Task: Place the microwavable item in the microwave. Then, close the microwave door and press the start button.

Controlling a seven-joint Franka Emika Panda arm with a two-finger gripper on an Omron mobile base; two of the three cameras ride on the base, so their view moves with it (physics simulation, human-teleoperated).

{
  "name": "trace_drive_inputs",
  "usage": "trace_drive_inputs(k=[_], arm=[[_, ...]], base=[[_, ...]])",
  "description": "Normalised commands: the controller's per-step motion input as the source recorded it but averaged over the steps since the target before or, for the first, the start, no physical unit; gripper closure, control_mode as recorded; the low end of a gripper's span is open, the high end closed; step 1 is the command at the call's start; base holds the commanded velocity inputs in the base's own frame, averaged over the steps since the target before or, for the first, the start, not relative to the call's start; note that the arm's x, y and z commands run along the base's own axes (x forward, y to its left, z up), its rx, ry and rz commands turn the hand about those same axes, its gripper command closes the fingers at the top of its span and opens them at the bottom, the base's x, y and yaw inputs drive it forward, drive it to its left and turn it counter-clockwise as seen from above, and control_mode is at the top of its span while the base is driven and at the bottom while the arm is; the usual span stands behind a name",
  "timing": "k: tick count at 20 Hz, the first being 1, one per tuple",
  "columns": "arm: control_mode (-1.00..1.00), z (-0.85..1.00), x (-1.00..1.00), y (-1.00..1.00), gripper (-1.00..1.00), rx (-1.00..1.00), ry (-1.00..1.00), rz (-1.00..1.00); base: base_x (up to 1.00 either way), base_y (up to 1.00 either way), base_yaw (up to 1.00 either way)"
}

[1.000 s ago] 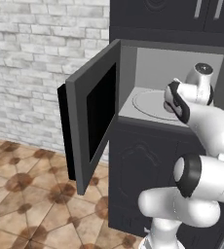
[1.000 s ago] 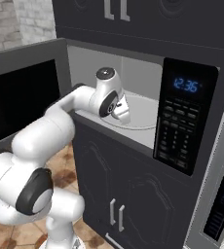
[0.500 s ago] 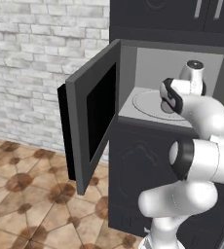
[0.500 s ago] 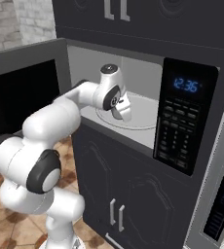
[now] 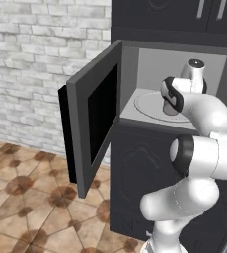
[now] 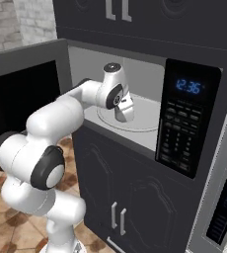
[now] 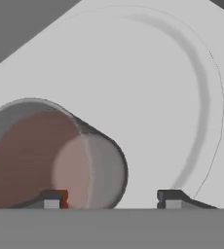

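On my far left a whitewashed brick wall [image 5: 41, 54] rises over a floor of mottled brown tiles [image 5: 21, 207]. Next comes the microwave door [image 5: 93, 111], a flat grey frame around a wide black window, swung out on its left hinge and standing open. Past it is the microwave [image 6: 150, 116], a pale grey box set into dark cabinets [image 6: 130, 197]; its smooth floor carries a round glass turntable [image 7: 201, 97] with a faint raised rim.

My arm reaches into that cavity, and my pincer [image 7: 109, 197] hangs over the turntable. The cup [image 7: 50, 153], a plain grey-brown cylinder with a slight taper, sits on the turntable inside the microwave; from my hand I look down into its mouth. My fingers are spread wide, with nothing gripped: the left fingertip [image 7: 53, 198] overlaps the cup's rim, the right one stands clear of it over bare glass.

On the right, the dark control panel [image 6: 184, 123] shows blue digits above rows of small buttons.
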Motion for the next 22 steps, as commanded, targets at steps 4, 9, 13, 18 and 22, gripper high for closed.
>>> trace_drive_inputs(k=[4,9,13,18,22], arm=[[-1.00,0.00,-0.20,0.00,-1.00,0.00,-0.11,0.00],[-1.00,0.07,-0.75,0.02,-1.00,-0.01,-0.28,0.00],[-1.00,0.07,-0.99,0.13,-1.00,-0.06,-0.31,0.00],[-1.00,0.02,-0.79,0.31,-1.00,-0.09,-0.15,0.00],[-1.00,-0.10,-0.03,0.00,-1.00,-0.04,0.00,0.00]], base=[[0.00,0.00,0.00],[0.00,0.00,0.00],[0.00,0.00,0.00],[0.00,0.00,0.00],[0.00,0.00,0.00]])
